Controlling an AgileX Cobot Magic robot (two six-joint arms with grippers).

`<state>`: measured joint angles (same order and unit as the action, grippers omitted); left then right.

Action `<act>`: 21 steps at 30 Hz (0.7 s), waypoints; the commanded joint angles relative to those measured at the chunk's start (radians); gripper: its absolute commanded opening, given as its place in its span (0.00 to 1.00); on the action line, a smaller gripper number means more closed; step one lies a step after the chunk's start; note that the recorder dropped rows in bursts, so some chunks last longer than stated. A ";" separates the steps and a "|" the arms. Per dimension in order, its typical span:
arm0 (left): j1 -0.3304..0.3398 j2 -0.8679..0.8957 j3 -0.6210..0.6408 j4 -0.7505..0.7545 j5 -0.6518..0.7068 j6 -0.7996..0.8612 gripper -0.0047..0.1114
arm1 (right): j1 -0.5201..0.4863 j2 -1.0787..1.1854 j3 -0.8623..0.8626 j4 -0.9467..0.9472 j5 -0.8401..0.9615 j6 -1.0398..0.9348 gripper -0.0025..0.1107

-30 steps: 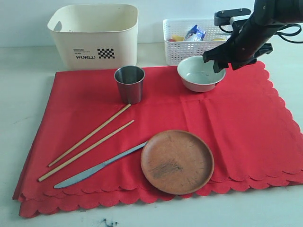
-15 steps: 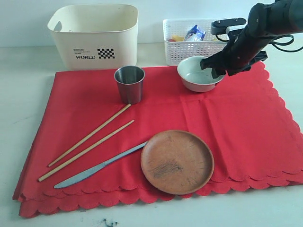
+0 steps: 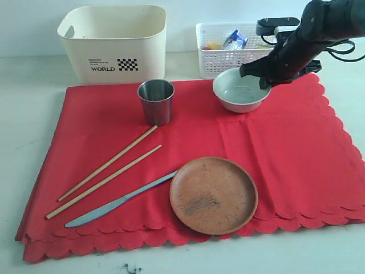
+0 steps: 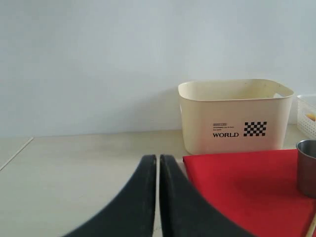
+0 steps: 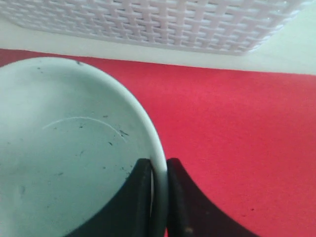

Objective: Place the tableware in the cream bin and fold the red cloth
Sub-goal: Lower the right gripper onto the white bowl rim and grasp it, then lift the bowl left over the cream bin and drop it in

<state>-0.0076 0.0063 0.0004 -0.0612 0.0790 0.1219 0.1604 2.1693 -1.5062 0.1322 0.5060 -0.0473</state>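
Right gripper (image 5: 159,197) clamped on the right rim of the pale white bowl (image 3: 239,91), one finger inside and one outside. Bowl is at the far edge of the red cloth (image 3: 285,148), just near of the white lattice basket (image 3: 225,57), so it's tight there. Bare cloth to the right. Cream bin (image 3: 114,51) far left, smooth solid walls, top open. Steel cup (image 3: 155,101), wooden chopsticks (image 3: 108,162), knife (image 3: 120,200) and round brown plate (image 3: 214,195) are on the cloth, knife end meeting the plate rim. Cloth edges scalloped, creased. Left gripper (image 4: 158,197) fingers together, empty.

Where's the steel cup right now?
Exterior view: the steel cup stands on the red cloth, left of centre, just in front of the cream bin, left of the white bowl.
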 commanded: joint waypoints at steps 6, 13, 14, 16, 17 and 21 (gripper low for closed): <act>-0.004 -0.006 0.000 -0.006 0.001 -0.003 0.08 | -0.003 -0.098 0.001 0.227 0.021 -0.130 0.02; -0.004 -0.006 0.000 -0.006 0.001 -0.003 0.08 | -0.003 -0.138 0.001 0.547 -0.021 -0.329 0.02; -0.004 -0.006 0.000 -0.006 0.001 -0.003 0.08 | -0.003 -0.139 0.001 0.605 -0.031 -0.364 0.02; -0.004 -0.006 0.000 -0.006 0.001 -0.003 0.08 | -0.003 -0.139 0.001 0.754 -0.051 -0.468 0.02; -0.004 -0.006 0.000 -0.006 0.001 -0.003 0.08 | -0.003 -0.139 0.001 0.817 -0.061 -0.529 0.02; -0.004 -0.006 0.000 -0.006 0.001 -0.003 0.08 | -0.003 -0.139 -0.002 1.167 -0.080 -0.834 0.02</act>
<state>-0.0076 0.0063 0.0004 -0.0612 0.0790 0.1219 0.1604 2.0446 -1.5062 1.0645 0.4596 -0.6800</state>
